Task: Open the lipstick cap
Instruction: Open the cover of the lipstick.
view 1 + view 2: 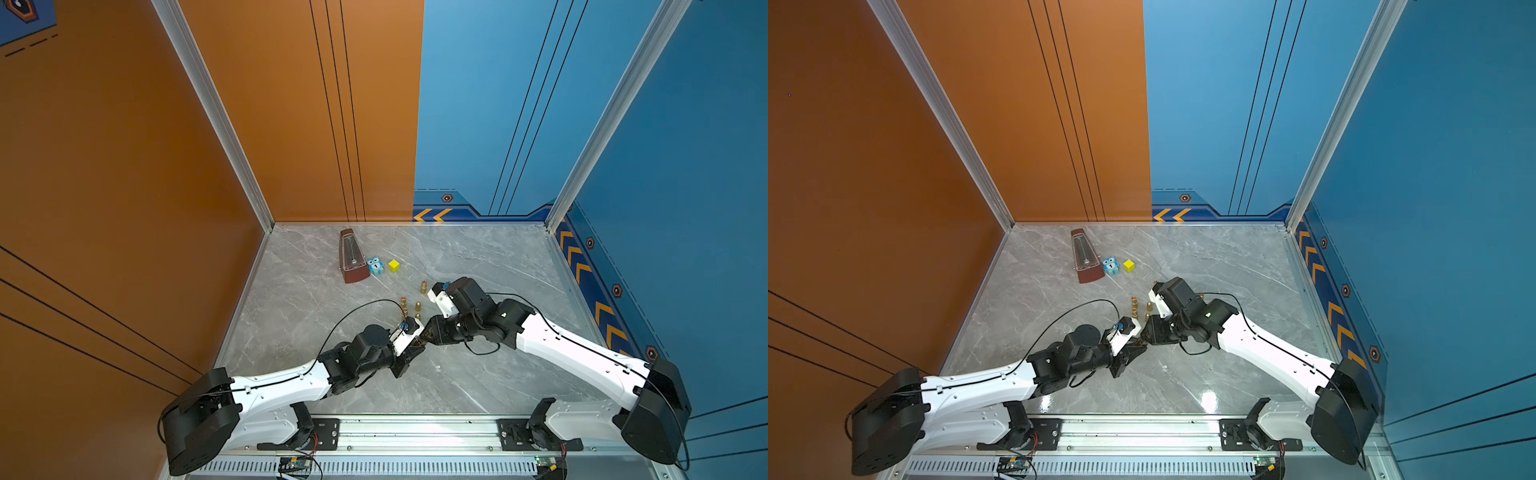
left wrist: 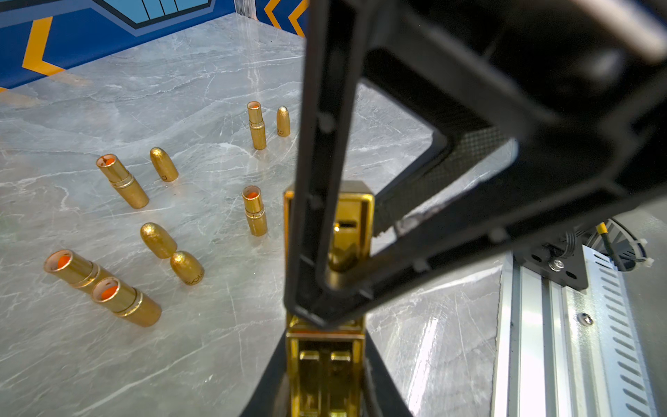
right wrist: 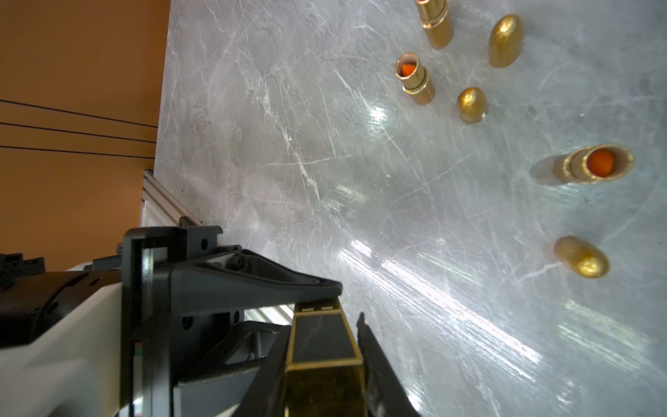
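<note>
A square gold lipstick [image 2: 325, 368] hangs above the grey marble table [image 1: 478, 374], held between both grippers at the front middle. My left gripper [image 1: 417, 343] is shut on one end of it; its black jaws flank the gold body in the left wrist view. My right gripper [image 1: 429, 336] is shut on the other end [image 3: 325, 343], a gold-framed part with a dark panel. The right gripper's fingers [image 2: 317, 216] cross in front of the lipstick in the left wrist view. I cannot tell which end is the cap. In both top views the lipstick is almost hidden by the jaws.
Several round gold lipsticks [image 2: 122, 184] [image 1: 417, 306] stand uncapped, with bullet-shaped caps [image 2: 164, 164] beside them, just behind the grippers. Further back stand a brown metronome [image 1: 353, 257], a blue owl toy [image 1: 375, 266] and a yellow cube [image 1: 394, 266]. An aluminium rail [image 1: 415, 432] lines the front edge.
</note>
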Robot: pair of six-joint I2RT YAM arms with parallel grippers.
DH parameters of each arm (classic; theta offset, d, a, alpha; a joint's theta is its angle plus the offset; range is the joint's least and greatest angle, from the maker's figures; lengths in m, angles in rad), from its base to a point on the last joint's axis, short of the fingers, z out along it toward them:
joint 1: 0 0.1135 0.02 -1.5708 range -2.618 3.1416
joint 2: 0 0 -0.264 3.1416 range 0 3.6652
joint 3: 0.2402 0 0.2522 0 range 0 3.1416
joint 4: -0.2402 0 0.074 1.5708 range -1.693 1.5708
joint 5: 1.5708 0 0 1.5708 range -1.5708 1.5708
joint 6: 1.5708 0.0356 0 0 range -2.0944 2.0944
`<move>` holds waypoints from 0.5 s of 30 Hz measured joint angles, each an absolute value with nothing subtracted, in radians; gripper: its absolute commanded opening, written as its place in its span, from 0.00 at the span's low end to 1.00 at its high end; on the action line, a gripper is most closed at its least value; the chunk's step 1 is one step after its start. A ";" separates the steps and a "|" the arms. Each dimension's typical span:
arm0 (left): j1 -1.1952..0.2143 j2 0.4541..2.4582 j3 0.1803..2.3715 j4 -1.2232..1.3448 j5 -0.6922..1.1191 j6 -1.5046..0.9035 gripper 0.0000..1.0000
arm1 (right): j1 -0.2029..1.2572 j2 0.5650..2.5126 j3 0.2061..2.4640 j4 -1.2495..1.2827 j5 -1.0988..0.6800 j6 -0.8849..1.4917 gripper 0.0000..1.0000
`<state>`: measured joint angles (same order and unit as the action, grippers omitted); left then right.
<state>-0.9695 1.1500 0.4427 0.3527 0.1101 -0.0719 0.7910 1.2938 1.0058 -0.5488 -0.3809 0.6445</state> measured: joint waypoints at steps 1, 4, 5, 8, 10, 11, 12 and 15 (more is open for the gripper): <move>-0.969 1.150 0.443 0.353 0.110 -0.072 0.00 | 0.792 1.288 1.002 -0.545 -0.381 0.644 0.24; -0.969 1.150 0.443 0.356 0.114 -0.072 0.00 | 0.792 1.278 0.994 -0.538 -0.378 0.644 0.22; -0.969 1.149 0.443 0.356 0.114 -0.072 0.00 | 0.792 1.275 0.993 -0.537 -0.378 0.644 0.21; -0.969 1.145 0.443 0.356 0.114 -0.072 0.00 | 0.792 1.267 0.987 -0.530 -0.377 0.644 0.20; -0.969 1.140 0.443 0.354 0.115 -0.072 0.00 | 0.791 1.256 0.984 -0.529 -0.373 0.644 0.19; -0.969 1.136 0.443 0.346 0.115 -0.072 0.00 | 0.789 1.248 0.983 -0.529 -0.367 0.644 0.20; -0.969 1.134 0.442 0.334 0.114 -0.072 0.00 | 0.785 1.237 0.982 -0.529 -0.361 0.644 0.20; -0.969 1.124 0.432 0.302 0.112 -0.076 0.00 | 0.759 1.194 0.980 -0.531 -0.331 0.645 0.20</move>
